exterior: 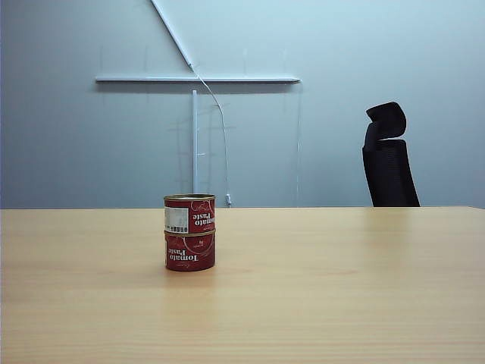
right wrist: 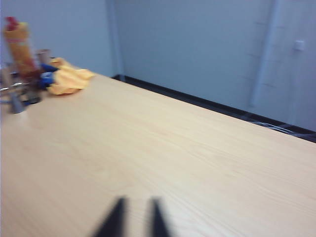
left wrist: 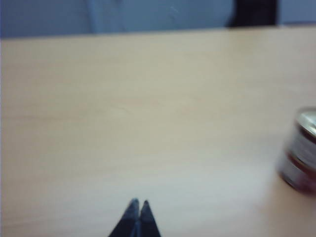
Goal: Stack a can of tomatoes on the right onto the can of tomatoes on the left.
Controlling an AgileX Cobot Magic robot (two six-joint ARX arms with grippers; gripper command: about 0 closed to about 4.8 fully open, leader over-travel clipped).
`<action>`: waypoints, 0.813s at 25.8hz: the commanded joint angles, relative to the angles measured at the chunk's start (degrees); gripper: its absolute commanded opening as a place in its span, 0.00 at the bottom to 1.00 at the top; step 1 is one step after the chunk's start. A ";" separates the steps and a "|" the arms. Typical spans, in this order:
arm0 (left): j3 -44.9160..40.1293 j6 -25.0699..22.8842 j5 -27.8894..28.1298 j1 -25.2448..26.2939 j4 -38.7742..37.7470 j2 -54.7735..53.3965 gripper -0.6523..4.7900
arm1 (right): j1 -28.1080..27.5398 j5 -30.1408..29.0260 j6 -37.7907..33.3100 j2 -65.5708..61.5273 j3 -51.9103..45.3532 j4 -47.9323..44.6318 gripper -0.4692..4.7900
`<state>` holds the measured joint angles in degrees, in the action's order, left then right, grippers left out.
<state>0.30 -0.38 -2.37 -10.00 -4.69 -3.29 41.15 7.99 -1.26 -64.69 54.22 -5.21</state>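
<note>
Twice, stacked cans (exterior: 189,232): "Tomato Paste"

Blurred can stack (left wrist: 300,150) cut by frame edge, right tool (right wrist: 134,217) blurred

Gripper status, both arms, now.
Left gripper: shut, empty, above bare table.
Right gripper: slightly open, empty, above bare table.

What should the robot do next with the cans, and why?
Probably nothing more than pulling both arms home. The top can already sits squarely on the bottom can. The left gripper is shut and empty; the right gripper holds nothing, fingers slightly apart.
</note>
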 commanded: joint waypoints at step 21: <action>0.22 -0.02 -0.22 8.26 0.48 2.95 0.11 | -0.13 26.95 -2.14 29.09 -18.49 10.58 0.09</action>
<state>0.27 -0.38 -2.39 -1.58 -4.60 -0.32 40.93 34.50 -3.27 -35.79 35.33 5.72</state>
